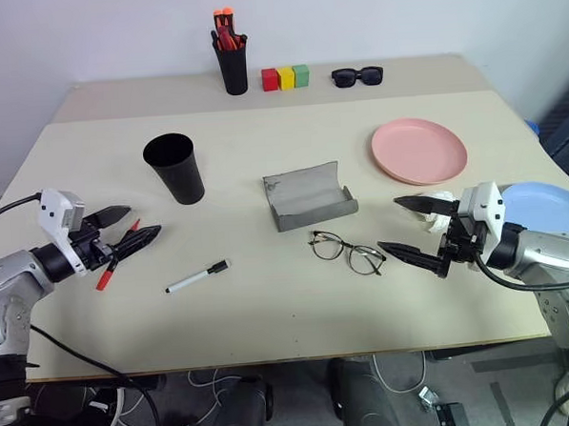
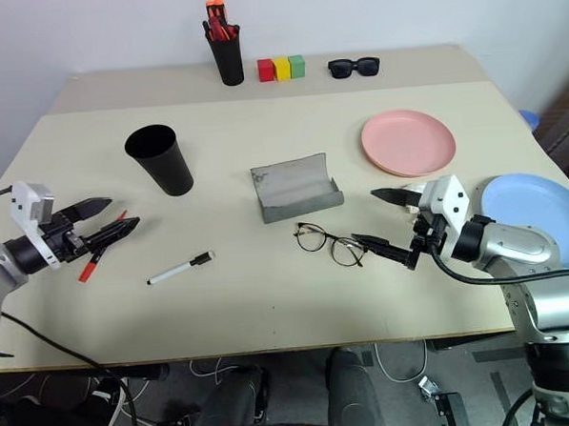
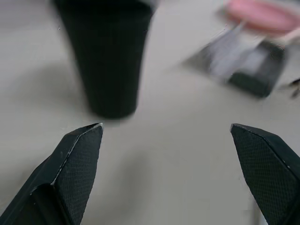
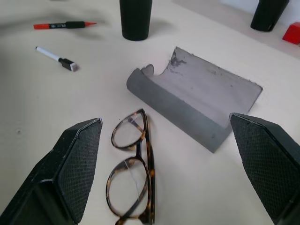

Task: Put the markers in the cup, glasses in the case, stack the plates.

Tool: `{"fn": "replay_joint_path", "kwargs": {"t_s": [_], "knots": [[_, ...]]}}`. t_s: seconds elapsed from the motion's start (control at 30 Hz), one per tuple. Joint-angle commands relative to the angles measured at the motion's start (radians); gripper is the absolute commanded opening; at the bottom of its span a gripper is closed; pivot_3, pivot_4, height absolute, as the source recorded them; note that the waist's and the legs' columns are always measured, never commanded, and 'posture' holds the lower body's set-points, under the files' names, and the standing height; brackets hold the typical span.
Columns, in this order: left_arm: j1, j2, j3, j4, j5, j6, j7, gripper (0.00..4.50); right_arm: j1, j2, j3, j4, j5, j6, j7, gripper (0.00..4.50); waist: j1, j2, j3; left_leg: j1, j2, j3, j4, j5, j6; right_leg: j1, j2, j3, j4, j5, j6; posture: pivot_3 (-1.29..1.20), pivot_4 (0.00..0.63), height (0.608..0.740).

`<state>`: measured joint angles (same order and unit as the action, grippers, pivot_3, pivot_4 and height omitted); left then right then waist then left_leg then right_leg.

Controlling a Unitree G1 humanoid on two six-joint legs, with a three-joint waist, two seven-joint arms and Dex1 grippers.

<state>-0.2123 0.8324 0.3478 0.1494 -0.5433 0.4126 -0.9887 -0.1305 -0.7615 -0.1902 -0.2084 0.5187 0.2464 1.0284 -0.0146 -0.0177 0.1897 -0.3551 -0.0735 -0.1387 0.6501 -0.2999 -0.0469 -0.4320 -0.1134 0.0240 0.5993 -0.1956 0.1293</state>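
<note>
The black cup (image 1: 172,166) stands upright on the left of the table. Below it lie a red marker (image 1: 105,278) and a white marker with a black cap (image 1: 197,276). My left gripper (image 1: 133,228) hangs open just over the red marker's upper end, aimed toward the cup (image 3: 110,61). The grey case (image 1: 307,196) lies open mid-table, with the tortoiseshell-framed glasses (image 1: 347,251) folded just in front of it. My right gripper (image 1: 392,225) is open right beside the glasses (image 4: 131,173), holding nothing. The pink plate (image 1: 419,150) sits at the right, the blue plate (image 1: 551,204) at the right edge behind my right arm.
Along the back of the table stand a black pot of orange-topped pens (image 1: 230,54), three coloured blocks (image 1: 285,76) and black sunglasses (image 1: 357,76). A small white crumpled thing (image 1: 437,210) lies by my right gripper. The table's front strip is bare.
</note>
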Motion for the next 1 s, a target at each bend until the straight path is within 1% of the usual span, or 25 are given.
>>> {"fn": "replay_joint_path", "kwargs": {"t_s": [0.03,0.07,0.1,0.17,0.3,0.33,0.37,0.43,0.53,0.57,0.73,0.83,0.87,0.93,1.0], "knots": [[-0.034,0.030,0.066,-0.012,-0.053,0.047,-0.005,4.50,-0.061,0.029,0.023,0.000,-0.006,-0.027,-0.003,4.45,0.001,0.000,0.000,0.000,0.000,0.000,0.000,0.000,0.000,0.000,0.000,0.000,0.000,0.000,0.000,0.00,0.150,0.740],[-0.034,0.051,0.075,0.015,-0.051,0.062,-0.013,4.50,-0.072,0.043,0.045,-0.019,-0.015,-0.018,-0.021,4.45,0.001,0.000,0.000,0.000,0.000,0.000,0.000,0.000,0.000,0.000,0.000,0.000,0.000,0.000,0.000,0.00,0.150,0.740],[-0.028,0.055,0.085,0.003,-0.048,0.083,0.011,4.50,-0.083,0.050,0.051,-0.022,-0.009,-0.016,-0.018,4.45,0.001,0.000,0.000,0.000,0.000,0.000,0.000,0.000,0.000,0.000,0.000,0.000,0.000,0.000,0.000,0.00,0.150,0.740],[-0.022,0.089,0.088,0.003,-0.047,0.176,0.049,4.50,-0.098,0.066,0.061,-0.035,0.000,-0.013,-0.022,4.45,0.000,0.000,0.000,0.000,0.000,0.000,0.000,0.000,0.000,0.000,0.000,0.000,0.000,0.000,0.000,0.00,0.150,0.740],[-0.072,0.126,0.066,0.082,0.018,0.223,0.139,4.50,-0.113,0.087,0.090,-0.067,0.001,0.000,-0.034,4.45,0.001,0.000,0.000,0.000,0.000,0.000,0.000,0.000,0.000,-0.001,0.000,0.000,0.000,0.000,0.000,0.00,0.150,0.740],[-0.078,0.147,0.042,0.109,0.049,0.240,0.153,4.50,-0.119,0.092,0.099,-0.066,-0.005,0.001,-0.040,4.45,0.001,0.000,0.000,0.000,0.000,0.000,0.000,0.000,0.000,-0.001,0.001,0.000,0.000,0.001,0.000,0.00,0.150,0.740],[-0.077,0.177,-0.018,0.102,0.094,0.281,0.161,4.50,-0.126,0.094,0.098,-0.059,-0.002,-0.004,-0.037,4.45,0.001,0.000,0.000,0.000,0.000,-0.001,0.000,0.000,0.000,-0.001,0.001,0.000,0.000,0.001,0.000,0.00,0.150,0.740],[-0.103,0.205,-0.084,0.105,0.128,0.369,0.180,4.50,-0.144,0.106,0.104,-0.060,0.006,0.003,-0.043,4.45,0.000,0.000,0.000,0.000,0.000,0.000,0.000,0.000,0.000,-0.001,0.001,0.000,0.000,0.001,0.000,0.00,0.150,0.740],[-0.150,0.208,-0.140,0.086,0.117,0.415,0.126,4.50,-0.151,0.117,0.113,-0.062,0.006,-0.003,-0.037,4.45,0.003,0.000,0.000,0.000,0.000,-0.001,0.000,0.000,0.000,-0.001,0.001,0.000,0.000,0.001,0.000,0.00,0.150,0.740],[-0.182,0.208,-0.172,0.106,0.135,0.452,0.136,4.50,-0.152,0.118,0.112,-0.058,0.000,-0.010,-0.035,4.45,0.003,0.000,0.000,0.000,0.000,-0.001,0.000,0.000,0.000,-0.001,0.001,0.000,0.000,0.001,0.000,0.00,0.150,0.740],[-0.273,0.198,-0.278,0.207,0.215,0.424,0.121,4.50,-0.151,0.127,0.101,-0.061,-0.014,-0.026,-0.067,4.45,-0.002,0.000,0.000,0.000,0.000,-0.001,0.000,0.000,0.000,-0.001,0.001,-0.001,0.001,0.001,0.000,0.00,0.150,0.740],[-0.334,0.182,-0.342,0.272,0.260,0.415,0.100,4.50,-0.121,0.114,0.092,-0.072,-0.006,-0.029,-0.054,4.45,-0.004,0.000,0.000,-0.001,0.000,0.000,-0.001,0.000,0.000,-0.002,0.001,0.000,0.002,0.001,0.000,0.00,0.150,0.740],[-0.356,0.174,-0.358,0.290,0.256,0.452,0.086,4.24,-0.107,0.106,0.089,-0.068,-0.015,-0.041,-0.045,4.48,-0.002,0.000,0.000,-0.001,0.000,0.000,-0.001,0.000,0.000,-0.002,0.001,0.000,0.002,0.001,0.000,0.00,0.150,0.740],[-0.377,0.166,-0.400,0.303,0.274,0.471,0.057,3.64,-0.092,0.097,0.080,-0.065,-0.029,-0.056,-0.045,4.50,0.000,0.000,0.000,-0.001,-0.001,0.000,0.000,0.000,0.000,-0.002,0.001,0.000,0.002,0.001,0.000,0.00,0.150,0.740],[-0.388,0.166,-0.433,0.310,0.285,0.500,0.027,2.64,-0.094,0.102,0.065,-0.072,-0.016,-0.047,-0.059,4.50,0.000,0.000,0.000,-0.001,-0.001,0.000,0.000,0.000,0.000,-0.002,0.001,0.000,0.002,0.001,0.000,0.00,0.150,0.740]]}}
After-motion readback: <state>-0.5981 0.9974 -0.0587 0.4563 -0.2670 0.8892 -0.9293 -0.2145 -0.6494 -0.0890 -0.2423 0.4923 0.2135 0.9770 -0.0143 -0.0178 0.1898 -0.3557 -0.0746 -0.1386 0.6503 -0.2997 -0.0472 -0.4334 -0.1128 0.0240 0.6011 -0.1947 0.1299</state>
